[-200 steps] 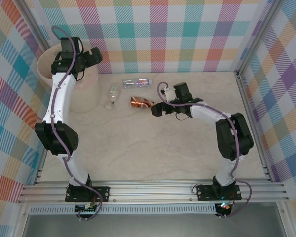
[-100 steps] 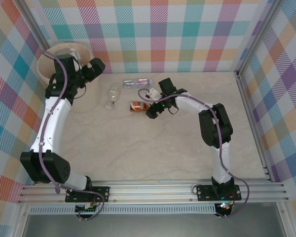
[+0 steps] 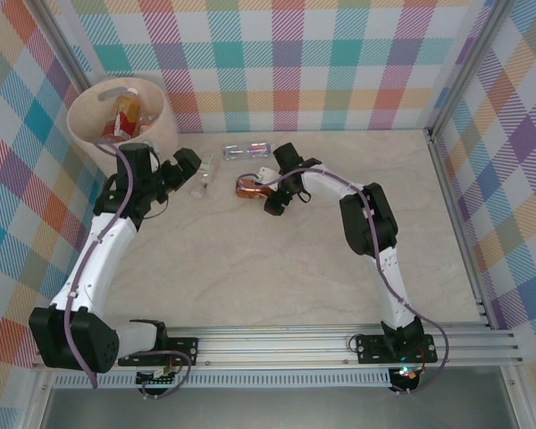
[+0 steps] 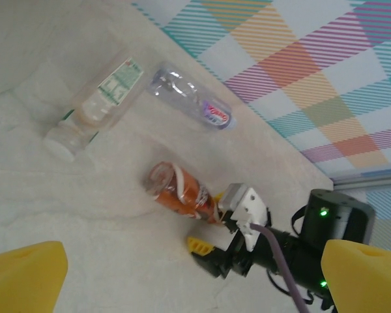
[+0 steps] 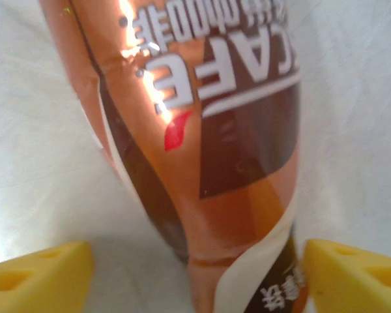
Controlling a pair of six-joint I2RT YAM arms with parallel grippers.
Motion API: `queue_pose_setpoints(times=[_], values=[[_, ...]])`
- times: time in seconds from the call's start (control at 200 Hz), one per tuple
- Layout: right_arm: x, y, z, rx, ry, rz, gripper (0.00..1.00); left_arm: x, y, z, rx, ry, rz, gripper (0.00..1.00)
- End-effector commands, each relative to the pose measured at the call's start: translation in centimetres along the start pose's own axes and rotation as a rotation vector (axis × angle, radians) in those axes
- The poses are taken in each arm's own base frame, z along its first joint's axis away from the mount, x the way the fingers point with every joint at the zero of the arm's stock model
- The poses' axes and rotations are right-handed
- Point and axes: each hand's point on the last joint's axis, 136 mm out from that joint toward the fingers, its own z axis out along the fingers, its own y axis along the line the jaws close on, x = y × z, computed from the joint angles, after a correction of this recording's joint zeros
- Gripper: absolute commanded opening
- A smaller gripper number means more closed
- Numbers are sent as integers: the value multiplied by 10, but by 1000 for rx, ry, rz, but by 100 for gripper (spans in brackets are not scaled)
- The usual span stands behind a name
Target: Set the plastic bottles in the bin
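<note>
The big pale bin [image 3: 161,125] stands at the far left corner of the table [image 3: 277,268], and inside it is a bottle with a red label [image 3: 125,116]. The left gripper [image 3: 189,170] hangs just in front of the bin with its yellow fingers [image 4: 23,274] spread wide and nothing in them, close to the green and white bottle [image 3: 202,175]. The right gripper [image 3: 270,193] sits low with its jaws open on both sides of the orange and brown bottle [image 5: 202,163], and the clear bottle [image 3: 248,149] lies near the back wall.
</note>
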Motion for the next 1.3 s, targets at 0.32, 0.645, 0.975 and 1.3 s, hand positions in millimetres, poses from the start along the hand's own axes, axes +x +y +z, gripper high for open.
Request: queue_pose_setpoints(times=[0.32, 0.645, 0.975, 1.3], values=[[-35, 21, -58, 1, -216, 113, 30, 39, 8, 29, 60, 108, -75, 100], [-67, 66, -126, -253, -516, 590, 31, 68, -51, 60, 393, 248, -40, 98], [-89, 100, -147, -512, -601, 745, 32, 80, -63, 79, 392, 221, 50, 100], [-103, 125, -156, -620, -621, 699, 32, 95, -72, 104, 384, 250, 71, 98]])
